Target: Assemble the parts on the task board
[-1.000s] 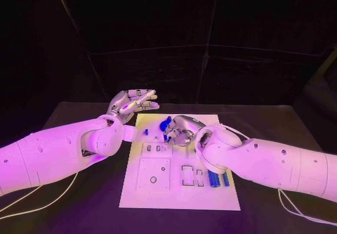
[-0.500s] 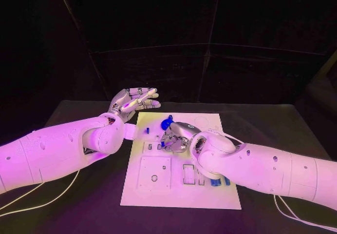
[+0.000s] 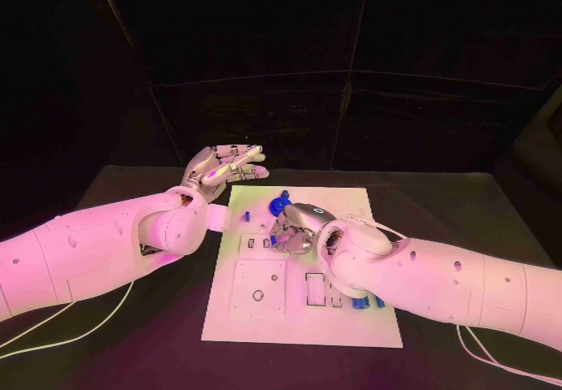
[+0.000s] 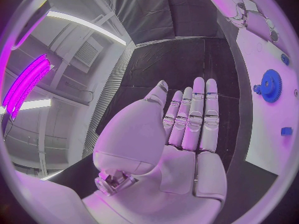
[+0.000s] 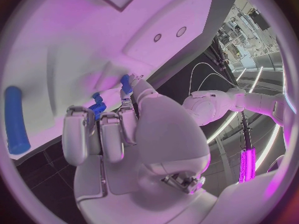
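Nearest, low-centre of the head view, the white task board (image 3: pixel 299 321) lies on the black surface (image 3: pixel 140 349), w/ recessed slots and a couple of blue parts (image 3: pixel 360 303) at its right edge, half under the right forearm. Mid-frame, the right hand (image 3: pixel 297 229) is knuckles-up over the board's middle, fingers curled down onto it; looks like it's seating or picking a small piece there. The right wrist view adds what the head view hides: a small blue smooth block (image 5: pixel 96 107) sits right at the fingertips (image 5: pixel 79 113), which are pressed close together; whether they actually pinch it, can't tell. That view also shows a blue cylinder (image 5: pixel 15 119) lying apart on the board. Further back, a blue gear (image 3: pixel 278 204) stands on the board's upper part, also seen in the left wrist view. Farthest, upper-left of centre, the left hand (image 3: pixel 220 171) is raised off the board, palm open, fingers straight and side by side, holding nothing, prob. parked clear of the work.
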